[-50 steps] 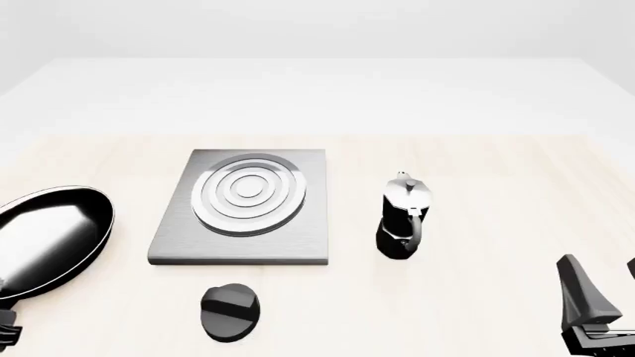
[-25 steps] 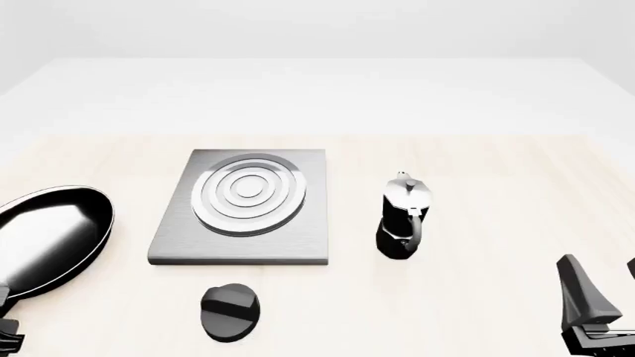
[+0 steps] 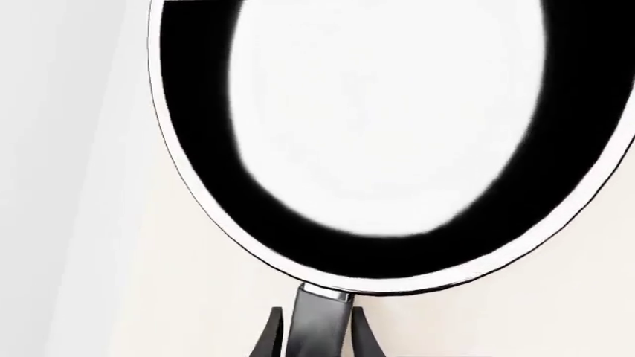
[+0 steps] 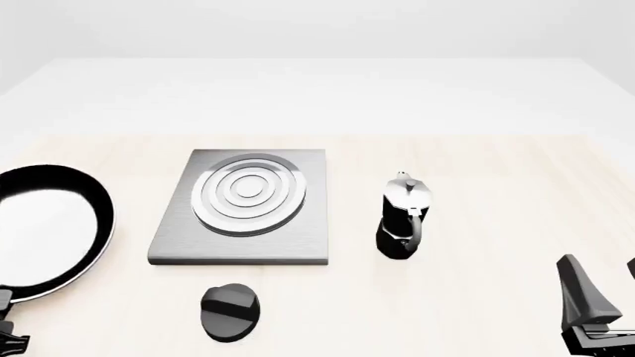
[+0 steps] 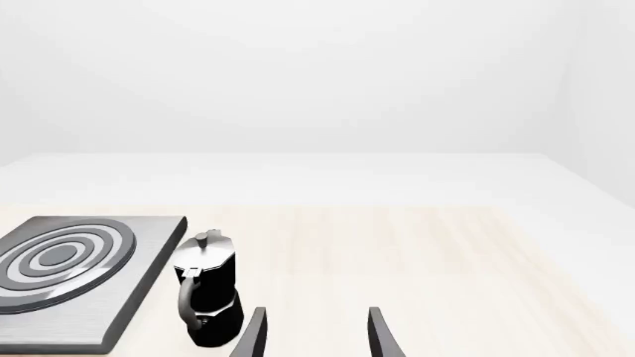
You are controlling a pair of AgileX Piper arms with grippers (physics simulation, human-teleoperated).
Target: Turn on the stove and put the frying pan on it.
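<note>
Left wrist view: left hand (image 3: pixel 315 338) clamped on frying pan (image 3: pixel 397 141) handle; stove (image 4: pixel 243 204) lies off to hand's right; right hand (image 5: pixel 315 335) open, empty.

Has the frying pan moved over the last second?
Yes. The frying pan now shows a rounder, higher outline at the front view's left edge, seemingly lifted, while the stove stays put.

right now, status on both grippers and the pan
Left gripper shut on the frying pan handle, pan left of the stove. Right gripper open, empty. Knob untouched. Moka pot right of stove, off the path.
</note>
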